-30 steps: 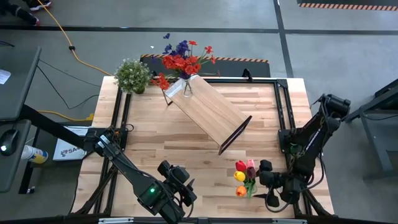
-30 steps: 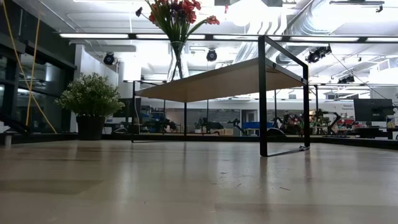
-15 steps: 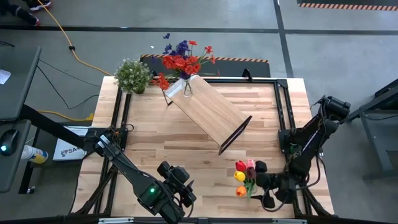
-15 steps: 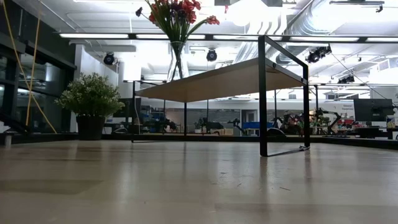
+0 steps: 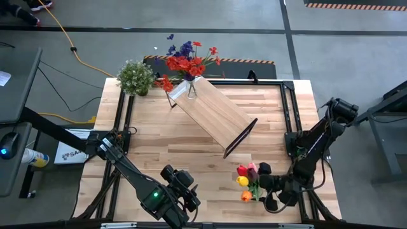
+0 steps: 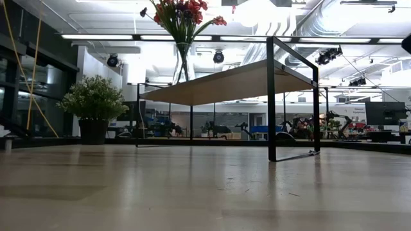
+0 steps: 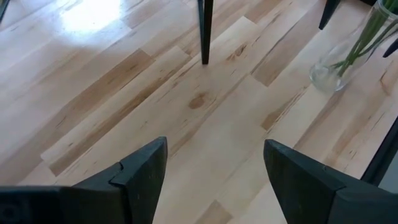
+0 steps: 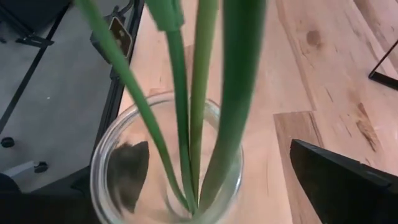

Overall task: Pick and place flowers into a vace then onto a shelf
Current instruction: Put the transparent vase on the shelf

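High view: tulips [image 5: 247, 178] in a glass vase [image 5: 257, 191] at the table's near right, my right gripper [image 5: 272, 188] spread wide around it; shelf [image 5: 216, 114] mid-table. Right wrist view: stems [image 8: 186, 112] soft, rim [image 8: 102, 158] slick and breakable, so I judge the glass body the place to grip. Left wrist view: my left gripper [image 7: 214, 171] open, empty.

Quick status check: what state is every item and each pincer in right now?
Tulips: standing in a clear vase near the table's right front.
Red and purple flowers: in a vase on the shelf.
Right pincer: open, around the tulip vase.
Left pincer: open, empty.
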{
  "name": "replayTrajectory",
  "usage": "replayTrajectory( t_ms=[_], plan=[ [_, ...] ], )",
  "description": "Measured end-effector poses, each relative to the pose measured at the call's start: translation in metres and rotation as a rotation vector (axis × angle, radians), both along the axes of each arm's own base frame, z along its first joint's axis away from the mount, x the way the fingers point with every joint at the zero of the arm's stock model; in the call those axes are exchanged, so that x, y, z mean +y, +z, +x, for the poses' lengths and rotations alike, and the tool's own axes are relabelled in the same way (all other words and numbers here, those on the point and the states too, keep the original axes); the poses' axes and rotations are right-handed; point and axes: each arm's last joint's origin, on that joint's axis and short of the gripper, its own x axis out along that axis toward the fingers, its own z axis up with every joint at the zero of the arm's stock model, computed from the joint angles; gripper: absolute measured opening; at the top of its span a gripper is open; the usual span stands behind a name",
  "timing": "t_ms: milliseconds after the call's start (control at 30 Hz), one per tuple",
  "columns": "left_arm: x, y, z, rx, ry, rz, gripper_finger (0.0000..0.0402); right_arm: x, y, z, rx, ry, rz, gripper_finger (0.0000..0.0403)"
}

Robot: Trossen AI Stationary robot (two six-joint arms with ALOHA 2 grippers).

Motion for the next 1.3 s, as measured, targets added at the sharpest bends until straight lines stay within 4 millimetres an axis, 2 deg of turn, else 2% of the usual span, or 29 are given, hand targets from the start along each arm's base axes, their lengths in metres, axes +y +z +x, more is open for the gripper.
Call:
replayTrajectory(
  t_ms=[833,1033,1267,1300],
  plan=[
    [0.0022,-0.0004,-0.0024,0.026,0.000,0.026,0.0300,-0.0021,-0.0004,0.0016,0.005,-0.010,-0.005,0.0292],
    [0.0022,-0.0005,-0.0024,0.026,0.000,0.026,0.0297,-0.0020,-0.0004,0.0016,0.006,-0.009,-0.005,0.0246],
    [0.0022,-0.0004,-0.0024,0.026,0.000,0.026,0.0300,-0.0009,0.0005,0.0019,0.003,0.000,0.009,0.0161],
    [0.0022,-0.0004,-0.0023,0.026,0.000,0.026,0.0301,-0.0008,0.0006,0.0019,0.003,0.005,0.008,0.0159]
  ],
)
